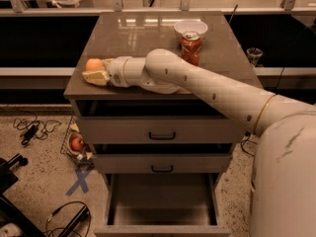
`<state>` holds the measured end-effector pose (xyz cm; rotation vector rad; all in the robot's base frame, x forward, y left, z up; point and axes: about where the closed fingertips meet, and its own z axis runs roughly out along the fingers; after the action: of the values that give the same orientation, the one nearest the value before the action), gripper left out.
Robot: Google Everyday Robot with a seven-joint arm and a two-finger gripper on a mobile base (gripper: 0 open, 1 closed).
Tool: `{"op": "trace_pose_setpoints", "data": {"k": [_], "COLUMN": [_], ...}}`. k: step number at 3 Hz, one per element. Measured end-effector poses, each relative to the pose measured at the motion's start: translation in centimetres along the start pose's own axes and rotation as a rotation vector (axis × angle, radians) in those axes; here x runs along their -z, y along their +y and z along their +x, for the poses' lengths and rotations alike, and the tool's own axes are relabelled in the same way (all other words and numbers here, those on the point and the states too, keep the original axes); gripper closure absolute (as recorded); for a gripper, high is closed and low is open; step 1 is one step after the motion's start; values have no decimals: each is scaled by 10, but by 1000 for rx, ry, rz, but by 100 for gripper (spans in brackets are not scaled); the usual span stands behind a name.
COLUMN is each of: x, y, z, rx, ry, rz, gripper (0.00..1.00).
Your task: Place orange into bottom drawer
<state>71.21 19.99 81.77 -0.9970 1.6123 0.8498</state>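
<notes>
Gripper (96,76): low on the tabletop at the left edge, near the front-left corner.
Grip state: we cannot tell.
Orange (94,64): on the tabletop at the left edge, between the gripper's fingers.
Bottom drawer (160,201): we find it pulled out below the table's front edge.

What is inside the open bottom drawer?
Only its bare floor shows in the bottom drawer; its rear is hidden under the cabinet. The gripper is on the cabinet top, around the orange.
</notes>
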Motion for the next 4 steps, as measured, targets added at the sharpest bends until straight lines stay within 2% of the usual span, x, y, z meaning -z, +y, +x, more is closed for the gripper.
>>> {"op": "trace_pose_setpoints", "data": {"k": [1,2,3,4], "x": [-2,-2,37,88], "y": [2,2,14,44], "z": [0,-1,-62,-95], "rx": [0,1,93,176], "ry": [0,-1,-59,-109], "rz": [-4,-4,47,115], "gripper": [100,100,100,100]}}
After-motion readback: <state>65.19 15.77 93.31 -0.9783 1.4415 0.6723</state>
